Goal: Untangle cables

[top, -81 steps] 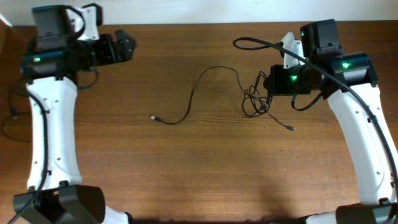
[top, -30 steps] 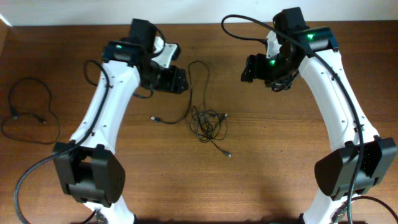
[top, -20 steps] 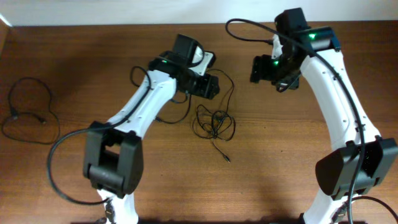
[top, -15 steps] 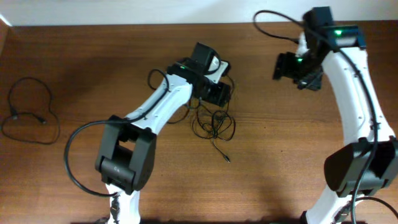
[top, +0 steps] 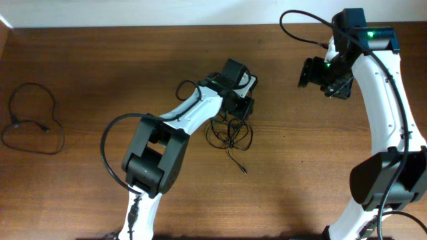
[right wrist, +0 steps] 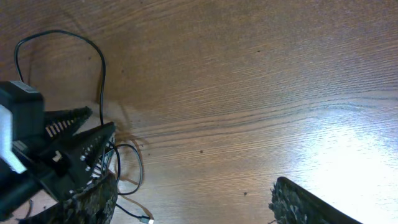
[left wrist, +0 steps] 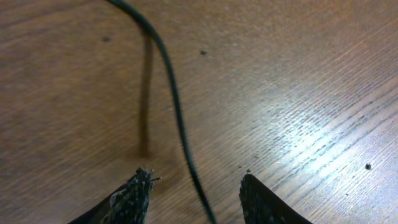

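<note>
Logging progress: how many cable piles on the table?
2: a tangled clump at centre by the left gripper, a loose loop at far left. The arm may hide more.

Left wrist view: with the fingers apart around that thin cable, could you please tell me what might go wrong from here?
1. The cable strand is thin and runs between the fingers of the open left gripper; a close may miss it or let it slip out.
2. The right gripper is open and well away from the clump, so a pull could drag the whole knot along instead of loosening it.
</note>
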Tool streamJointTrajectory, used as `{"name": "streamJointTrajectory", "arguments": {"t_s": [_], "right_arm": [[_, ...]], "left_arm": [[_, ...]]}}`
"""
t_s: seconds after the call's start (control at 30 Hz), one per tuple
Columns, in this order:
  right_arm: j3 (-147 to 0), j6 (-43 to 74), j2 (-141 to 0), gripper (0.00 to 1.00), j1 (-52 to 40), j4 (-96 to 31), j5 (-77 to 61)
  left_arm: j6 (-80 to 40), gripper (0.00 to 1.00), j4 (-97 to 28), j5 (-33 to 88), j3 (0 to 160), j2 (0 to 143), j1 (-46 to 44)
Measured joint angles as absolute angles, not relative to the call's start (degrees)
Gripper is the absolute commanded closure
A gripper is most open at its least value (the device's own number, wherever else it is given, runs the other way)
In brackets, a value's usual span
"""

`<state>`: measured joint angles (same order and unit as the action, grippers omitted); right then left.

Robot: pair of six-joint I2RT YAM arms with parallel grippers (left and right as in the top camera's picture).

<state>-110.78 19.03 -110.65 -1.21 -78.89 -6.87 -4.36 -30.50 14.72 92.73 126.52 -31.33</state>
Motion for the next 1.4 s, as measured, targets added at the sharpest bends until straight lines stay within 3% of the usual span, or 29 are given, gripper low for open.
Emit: {"name": "streamJointTrajectory", "arguments": {"t_s": [0.13, 0.27, 0.57, 0.83, 1.2, 1.4], "right_arm": [[-110.8, 19.0, -110.7, 0.19, -1.2, -78.9, -6.9], [-110.8, 19.1, -110.7, 0.19, -1.2, -78.9, -6.9], [-110.8, 18.8, -110.7, 0.19, -1.2, -78.9, -6.9], [-110.8, 16.4, -110.7, 0.21, -1.2, -78.9, -8.5], [-110.7, 6.6, -110.7, 0.29, -4.2, -71.3, -38.8], [-110.6, 15.8, -110.7, 0.30, -11.9, -60.9, -43.5]], "left_arm": [[-4.3, 0.63, -29.7, 13.8, 92.9, 128.2, -33.1], [-4.6, 1.00, -28.1, 13.3, 93.0, 128.9, -33.3], [-3.9, 1.00, -47.4, 13.1, 113.1, 127.4, -29.1], [-2.6, 1.00, -49.1, 13.0, 117.8, 112.2, -26.2], [-5.3, 1.00, -50.2, 13.0, 117.9, 105.8, -23.6], [-14.2, 1.00, -50.3, 15.6, 117.9, 105.8, -17.6]]}}
